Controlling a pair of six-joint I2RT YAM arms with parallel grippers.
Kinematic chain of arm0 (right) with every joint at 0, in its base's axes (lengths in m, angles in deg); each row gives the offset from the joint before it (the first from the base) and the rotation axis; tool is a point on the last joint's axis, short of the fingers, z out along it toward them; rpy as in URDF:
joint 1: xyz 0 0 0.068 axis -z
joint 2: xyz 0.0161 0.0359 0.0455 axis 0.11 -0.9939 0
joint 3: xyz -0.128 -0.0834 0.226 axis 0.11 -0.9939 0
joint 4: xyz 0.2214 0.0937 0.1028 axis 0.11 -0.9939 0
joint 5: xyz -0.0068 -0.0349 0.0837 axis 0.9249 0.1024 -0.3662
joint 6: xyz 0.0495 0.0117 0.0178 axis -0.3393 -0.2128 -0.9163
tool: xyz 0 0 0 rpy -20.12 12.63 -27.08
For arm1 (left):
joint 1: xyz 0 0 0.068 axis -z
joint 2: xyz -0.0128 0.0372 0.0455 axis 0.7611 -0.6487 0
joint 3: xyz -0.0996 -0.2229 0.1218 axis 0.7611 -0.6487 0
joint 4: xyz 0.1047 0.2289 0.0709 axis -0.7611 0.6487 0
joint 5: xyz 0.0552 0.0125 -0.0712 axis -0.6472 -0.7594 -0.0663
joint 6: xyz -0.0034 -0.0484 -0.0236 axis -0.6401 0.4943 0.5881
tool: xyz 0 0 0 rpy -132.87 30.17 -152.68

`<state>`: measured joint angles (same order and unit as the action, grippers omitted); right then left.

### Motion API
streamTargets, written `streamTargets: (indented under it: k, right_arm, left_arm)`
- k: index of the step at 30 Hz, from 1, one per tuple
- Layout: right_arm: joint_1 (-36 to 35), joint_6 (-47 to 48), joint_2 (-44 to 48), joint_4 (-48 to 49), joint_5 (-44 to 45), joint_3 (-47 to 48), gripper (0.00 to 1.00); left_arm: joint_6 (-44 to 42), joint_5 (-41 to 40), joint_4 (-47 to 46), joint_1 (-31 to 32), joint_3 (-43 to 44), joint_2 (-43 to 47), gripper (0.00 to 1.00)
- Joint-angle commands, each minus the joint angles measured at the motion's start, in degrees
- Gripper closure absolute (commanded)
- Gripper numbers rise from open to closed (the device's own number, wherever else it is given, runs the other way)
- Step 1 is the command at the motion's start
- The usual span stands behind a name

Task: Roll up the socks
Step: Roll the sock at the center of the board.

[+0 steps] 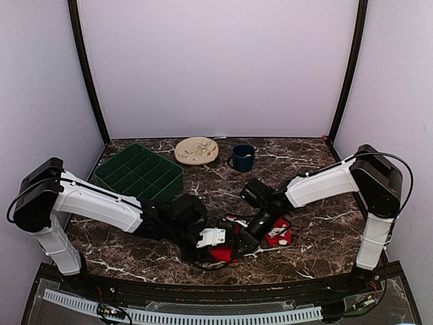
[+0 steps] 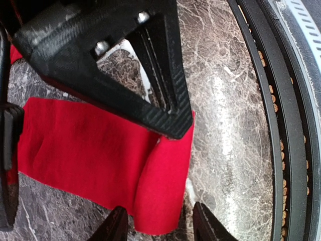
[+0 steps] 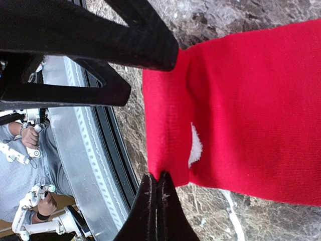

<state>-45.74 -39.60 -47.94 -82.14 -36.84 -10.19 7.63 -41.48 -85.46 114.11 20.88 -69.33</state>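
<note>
Left pincer (image 2: 160,227) sits nearest the lens, its jaws about half apart and straddling the folded end of the socks (image 2: 85,150) — nothing clamped yet. Right pincer (image 3: 156,198) is fully closed, tip against that same sock edge; can't tell if any fabric is caught in it. Socks lie flat on the counter (image 2: 225,100), front centre, between the two arms and near the front rim.

Risks as I judge them:
- The fold looks loose. If the left pincer closes on one layer only, the roll would likely open up.
- The closed right tip could drag or bunch the cloth instead of turning it.
- Both pincers crowd one edge — a knock between them seems possible.
- A push toward the rim could slide the socks off the counter.
</note>
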Motion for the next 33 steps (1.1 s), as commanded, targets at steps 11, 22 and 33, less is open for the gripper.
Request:
streamTargets:
  k: [11, 22, 33]
  right_arm:
    - [0.63, -1.10, -0.50, 2.17, -1.98, -1.34, 1.00]
    - [0.81, -1.11, -0.49, 2.27, -2.51, -1.61, 1.00]
    - [0.86, -1.71, -0.76, 3.19, -2.88, -2.35, 1.00]
  left_arm:
    - [-2.33, 3.53, 2.98, 0.48, 4.01, -2.70, 0.53]
    - [-2.48, 1.48, 3.32, 0.83, 4.46, -4.36, 0.58]
    - [-3.08, 1.97, 3.77, 1.01, 4.78, -5.39, 0.78]
